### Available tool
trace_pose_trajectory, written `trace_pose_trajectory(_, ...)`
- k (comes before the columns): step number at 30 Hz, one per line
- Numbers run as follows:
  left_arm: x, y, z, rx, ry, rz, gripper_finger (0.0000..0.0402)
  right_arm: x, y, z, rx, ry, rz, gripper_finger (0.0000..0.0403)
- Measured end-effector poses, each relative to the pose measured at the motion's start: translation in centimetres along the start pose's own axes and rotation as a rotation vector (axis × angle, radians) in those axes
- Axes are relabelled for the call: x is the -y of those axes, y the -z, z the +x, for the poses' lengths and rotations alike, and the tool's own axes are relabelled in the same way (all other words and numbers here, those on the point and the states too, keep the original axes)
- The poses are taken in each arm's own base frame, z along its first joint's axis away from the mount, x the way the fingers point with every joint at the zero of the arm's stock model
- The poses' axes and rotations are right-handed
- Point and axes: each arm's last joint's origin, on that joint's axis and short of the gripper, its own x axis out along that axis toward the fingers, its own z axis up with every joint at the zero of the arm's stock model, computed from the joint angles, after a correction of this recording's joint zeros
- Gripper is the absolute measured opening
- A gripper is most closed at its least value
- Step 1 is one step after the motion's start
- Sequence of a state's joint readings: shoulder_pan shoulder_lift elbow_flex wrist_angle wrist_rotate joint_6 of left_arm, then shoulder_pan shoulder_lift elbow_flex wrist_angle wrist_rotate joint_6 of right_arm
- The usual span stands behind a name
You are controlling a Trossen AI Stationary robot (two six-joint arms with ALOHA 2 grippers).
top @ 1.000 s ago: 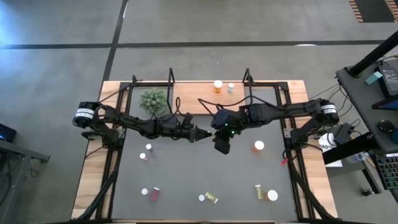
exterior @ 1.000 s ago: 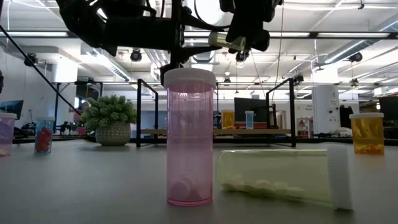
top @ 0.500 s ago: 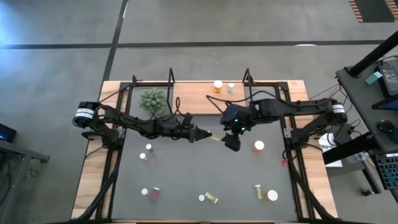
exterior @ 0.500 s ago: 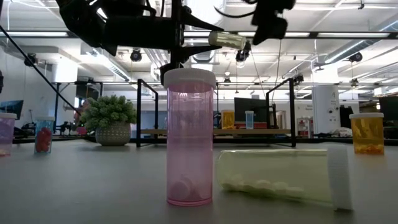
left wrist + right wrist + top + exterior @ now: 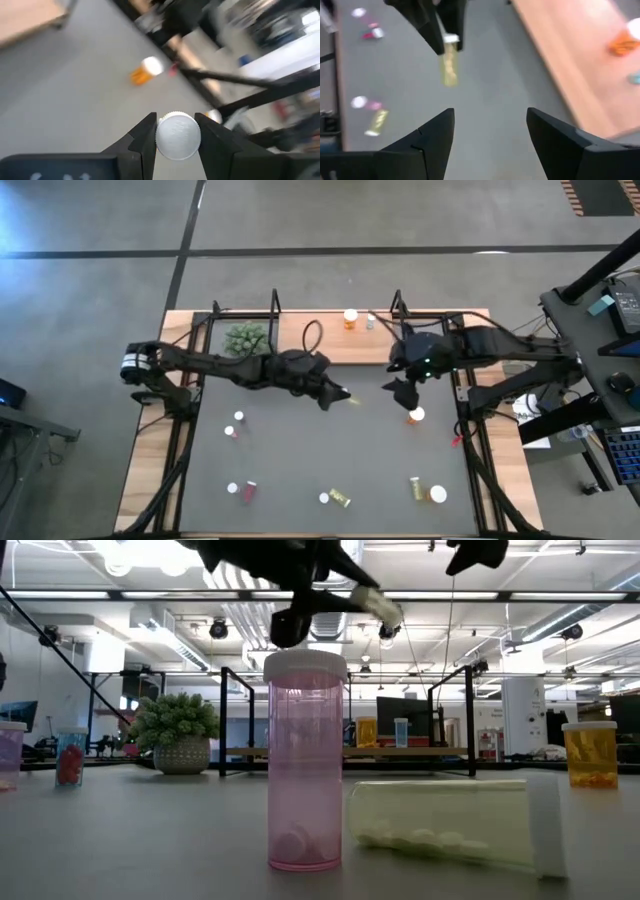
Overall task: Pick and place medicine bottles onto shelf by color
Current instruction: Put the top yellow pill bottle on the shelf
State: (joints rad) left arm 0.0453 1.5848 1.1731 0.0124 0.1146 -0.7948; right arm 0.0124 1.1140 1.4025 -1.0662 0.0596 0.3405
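Gripping a yellow-green bottle by its white cap above the mat, the left gripper stays closed; the right gripper hangs open, empty, beside the shelf.

A small green plant stands on the dark mat.

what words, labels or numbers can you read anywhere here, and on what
None can be read.
The pink bottle standing nearest in the low view and the yellow-green bottle lying beside it show no label.
The white cap between the left gripper's fingers shows only ridges.
Screens and signs in the room behind are too small to read.
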Motion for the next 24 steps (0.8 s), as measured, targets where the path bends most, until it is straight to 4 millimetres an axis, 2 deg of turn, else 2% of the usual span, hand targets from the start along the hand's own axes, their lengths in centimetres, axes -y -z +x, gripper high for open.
trace_pose_trajectory(4,0.1,-2.2,-1.0,-0.034,-0.109,0.039,0.0102,0.5,0.5,-1.2,0.04,0.085,0.001,0.0238)
trace_pose_trajectory(9,-0.6,-4.9,-2.0,0.01,-0.152,0.072,0.0102,0.8,0.7,-2.0,0.071,0.111,0.001,0.0238)
trace_pose_trajectory(18,-5.5,-7.9,-4.1,-0.008,-0.345,0.053,0.0102,0.8,0.7,-2.1,0.074,0.109,-0.008,0.0238)
trace_pose_trajectory(24,-7.9,-9.3,-5.3,-0.034,-0.388,0.153,0.0102,0.8,0.7,-2.1,0.075,0.109,-0.007,0.0238)
